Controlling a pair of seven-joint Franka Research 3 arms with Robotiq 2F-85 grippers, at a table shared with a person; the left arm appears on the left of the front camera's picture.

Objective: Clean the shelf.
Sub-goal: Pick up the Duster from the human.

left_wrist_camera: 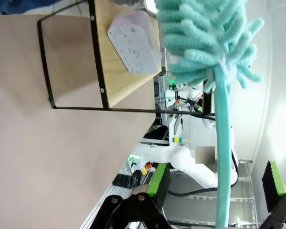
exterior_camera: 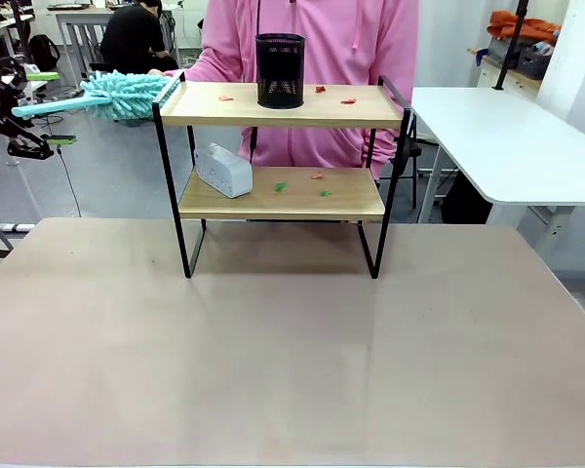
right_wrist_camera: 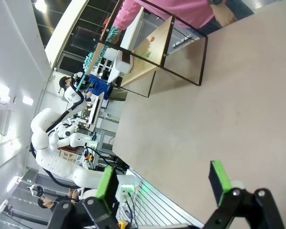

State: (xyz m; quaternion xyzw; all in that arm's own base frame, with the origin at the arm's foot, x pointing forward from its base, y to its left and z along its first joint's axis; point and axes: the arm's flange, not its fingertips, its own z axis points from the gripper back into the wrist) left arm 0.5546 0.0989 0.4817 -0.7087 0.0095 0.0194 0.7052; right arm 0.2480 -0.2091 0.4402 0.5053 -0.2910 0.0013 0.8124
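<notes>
The bare tan surface [exterior_camera: 292, 370] lies closest. The right claw [right_wrist_camera: 163, 179] hangs above it, spread wide with nothing between its pads. At the surface's far middle stands the shelf [exterior_camera: 370, 107]. A black mesh cup [exterior_camera: 280, 70] and red scraps [exterior_camera: 321, 89] sit on its top board, a white box [exterior_camera: 223, 170] and green scraps [exterior_camera: 281, 185] on the lower one. Off the shelf's left end, the left claw [left_wrist_camera: 217, 167] gapes wide around the handle of a teal duster [exterior_camera: 127, 95], pads clear of it. A person in pink [exterior_camera: 370, 39] stands behind.

Black mesh cup [exterior_camera: 280, 70] up top, red scraps [exterior_camera: 319, 90] beside it. White box [exterior_camera: 223, 170] lower down, tilted; green scraps [exterior_camera: 281, 185] near it. Teal duster [exterior_camera: 127, 95] at left. Pink hoodie [exterior_camera: 312, 39] behind. Beige table [exterior_camera: 292, 370].
</notes>
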